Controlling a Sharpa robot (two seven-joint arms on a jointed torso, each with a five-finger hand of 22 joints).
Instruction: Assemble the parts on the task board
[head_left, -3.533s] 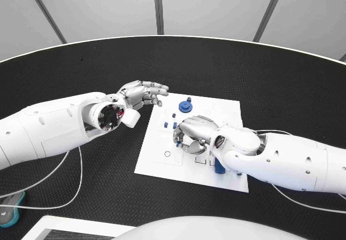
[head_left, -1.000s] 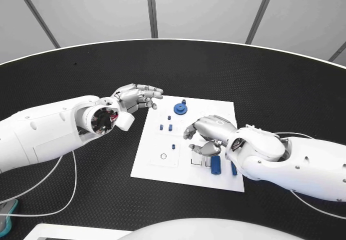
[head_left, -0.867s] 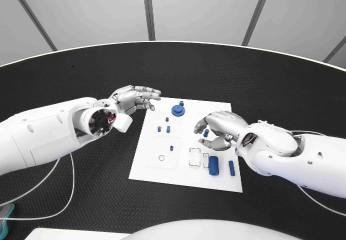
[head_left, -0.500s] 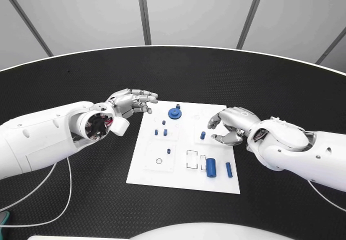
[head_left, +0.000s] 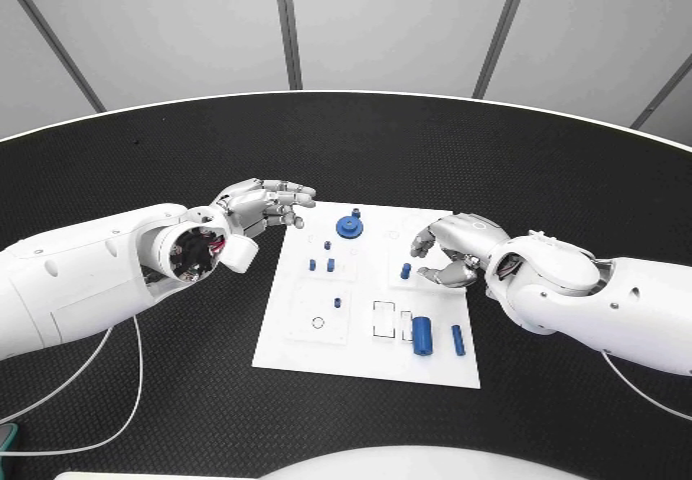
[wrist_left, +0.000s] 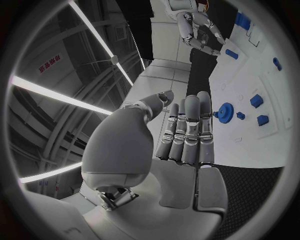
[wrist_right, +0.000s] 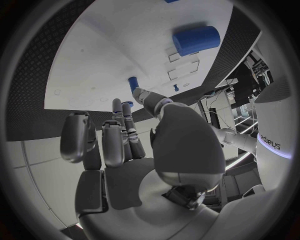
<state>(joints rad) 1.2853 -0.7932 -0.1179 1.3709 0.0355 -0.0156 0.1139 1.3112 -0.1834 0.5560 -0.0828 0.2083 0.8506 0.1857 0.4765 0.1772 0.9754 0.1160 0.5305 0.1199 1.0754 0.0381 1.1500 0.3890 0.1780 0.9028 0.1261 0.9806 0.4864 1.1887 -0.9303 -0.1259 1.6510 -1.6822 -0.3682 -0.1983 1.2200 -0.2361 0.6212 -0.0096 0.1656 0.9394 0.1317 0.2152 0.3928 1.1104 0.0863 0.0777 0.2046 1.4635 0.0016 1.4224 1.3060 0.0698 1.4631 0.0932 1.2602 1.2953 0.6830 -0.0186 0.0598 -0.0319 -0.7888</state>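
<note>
Board (head_left: 310, 345) mid-table. Small blue peg (head_left: 405, 270) stands on it, just beside right hand (head_left: 450, 247), whose fingers are curled and hold nothing. Left hand (head_left: 264, 205) off the board's far-left corner, loosely curled, empty. Peg likely light, rigid, slick; pinch its sides.

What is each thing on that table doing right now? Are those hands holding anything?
Left hand: off the board's corner, fingers curled, holding nothing.
Right hand: over the board's edge, open, empty.
Task board: flat on the table.
Blue gear: on the board, untouched.
Thick blue cylinder: lying on its side.
Small peg: beside the right hand.
</note>
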